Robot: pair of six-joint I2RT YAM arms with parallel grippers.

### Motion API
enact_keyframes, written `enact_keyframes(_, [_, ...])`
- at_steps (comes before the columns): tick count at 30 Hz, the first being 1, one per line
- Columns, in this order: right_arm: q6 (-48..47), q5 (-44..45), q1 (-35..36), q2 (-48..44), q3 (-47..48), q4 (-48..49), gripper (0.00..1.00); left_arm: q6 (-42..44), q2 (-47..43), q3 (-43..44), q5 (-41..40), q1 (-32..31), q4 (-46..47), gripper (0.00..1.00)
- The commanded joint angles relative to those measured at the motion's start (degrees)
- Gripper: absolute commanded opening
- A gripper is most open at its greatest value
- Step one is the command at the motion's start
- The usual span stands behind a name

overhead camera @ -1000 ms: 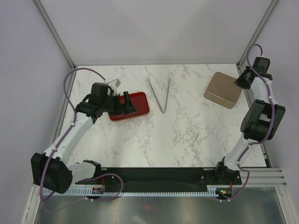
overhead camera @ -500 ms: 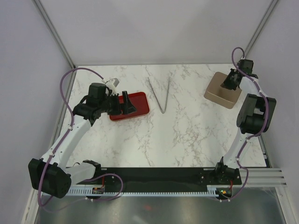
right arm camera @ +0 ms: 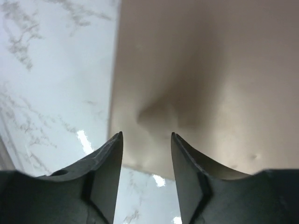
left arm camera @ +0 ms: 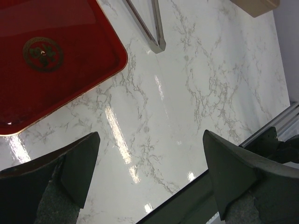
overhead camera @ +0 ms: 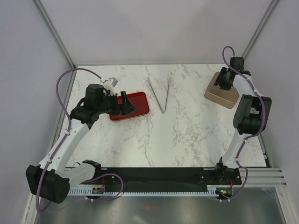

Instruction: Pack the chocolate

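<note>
My right fingers (right arm camera: 110, 158) hang over the tan square box (overhead camera: 220, 99) at the far right of the white marble desk (overhead camera: 187, 135), close to one of the box's edges. They stand a narrow gap apart with nothing between them. I cannot tell whether the tips touch the box.

My left fingers (left arm camera: 81, 161) are spread wide and hold nothing. They are poised at the near edge of the red rectangular tray (overhead camera: 139, 105), which lies on the far left of the desk and bears a round gold emblem (left arm camera: 43, 52).

Between tray and box, apart from both, lies a pair of V-shaped metal tongs (overhead camera: 161, 95), its joined end towards me. Where the chocolate pieces are I cannot tell.
</note>
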Motion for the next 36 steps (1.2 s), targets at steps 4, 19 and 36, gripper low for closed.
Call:
enact_keyframes(4, [-3.4, 2.8, 10.3, -15.9, -2.6, -3.0, 0.73, 2.8, -6.0, -1.4, 1.5, 0.2, 5.8, 1.0])
enact_keyframes(19, [3.5, -7.8, 25.8, -50.1, -24.1, 7.1, 0.98, 3.7, -18.2, -6.0, -2.6, 0.2, 11.9, 1.0])
enact_keyframes(36, [3.9, 9.6, 25.8, -69.5, -36.9, 3.6, 0.98, 3.2, -20.8, -8.4, 0.8, 0.2, 15.9, 1.0])
